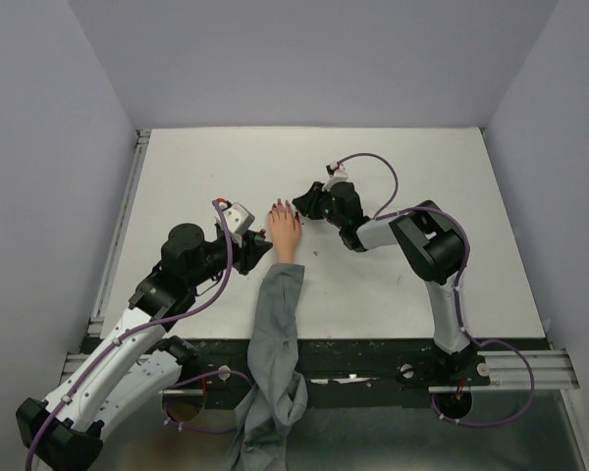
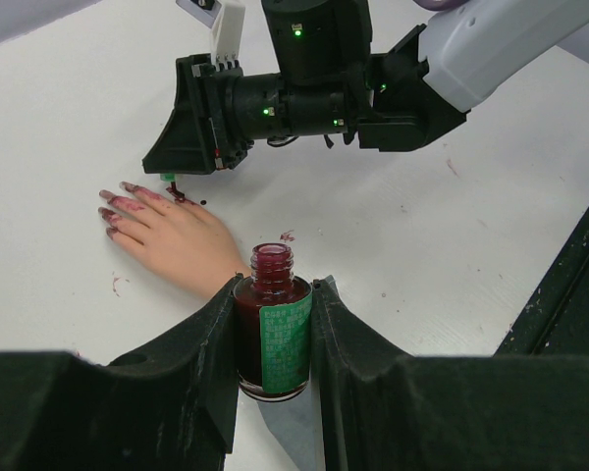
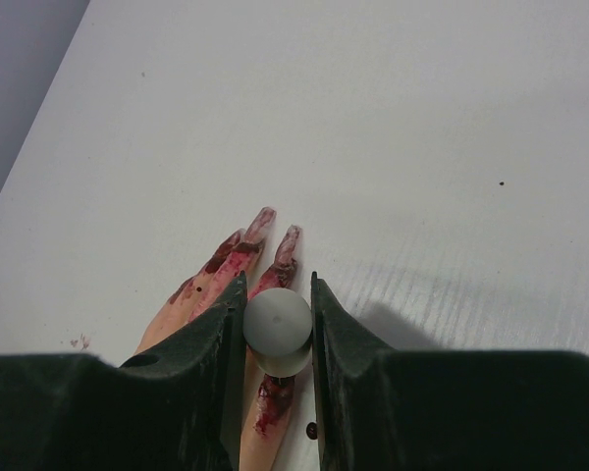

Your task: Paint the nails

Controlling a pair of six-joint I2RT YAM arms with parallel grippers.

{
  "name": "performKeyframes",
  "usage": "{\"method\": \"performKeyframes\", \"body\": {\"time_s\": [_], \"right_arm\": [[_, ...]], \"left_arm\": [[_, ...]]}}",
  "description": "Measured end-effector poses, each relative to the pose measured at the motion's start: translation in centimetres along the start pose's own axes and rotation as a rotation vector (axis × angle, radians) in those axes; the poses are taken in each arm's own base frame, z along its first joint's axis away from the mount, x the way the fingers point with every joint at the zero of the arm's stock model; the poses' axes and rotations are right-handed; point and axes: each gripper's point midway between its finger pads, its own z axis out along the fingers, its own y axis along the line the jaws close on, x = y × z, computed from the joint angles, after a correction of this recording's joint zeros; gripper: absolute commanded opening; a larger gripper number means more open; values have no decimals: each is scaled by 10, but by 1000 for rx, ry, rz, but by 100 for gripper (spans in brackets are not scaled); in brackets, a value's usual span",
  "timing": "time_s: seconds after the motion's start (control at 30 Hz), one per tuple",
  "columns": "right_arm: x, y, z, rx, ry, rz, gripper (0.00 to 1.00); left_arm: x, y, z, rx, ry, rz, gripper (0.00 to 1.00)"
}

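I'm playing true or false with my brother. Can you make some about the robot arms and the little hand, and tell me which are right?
1. The left gripper holds the bottle. True.
2. The bottle has a lid on. False: its neck is open, with dark red polish inside.
3. The right gripper grips a grey cap above the hand. True.
4. The nails have no polish. False: they are dark red, and red is smeared down the fingers too.
5. The sleeve is grey. True.
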Motion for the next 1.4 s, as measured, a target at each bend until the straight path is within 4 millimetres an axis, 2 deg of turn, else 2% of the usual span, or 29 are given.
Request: {"method": "performKeyframes", "body": {"time_s": [0.7,1.4], "right_arm": [[-2,0,11,3,1,0,1],[-8,-8,14,51,-27,-1,1]], "left_arm": [[0,0,0,0,0,0,0],[-2,-1,-2,0,-9,3,0]]}}
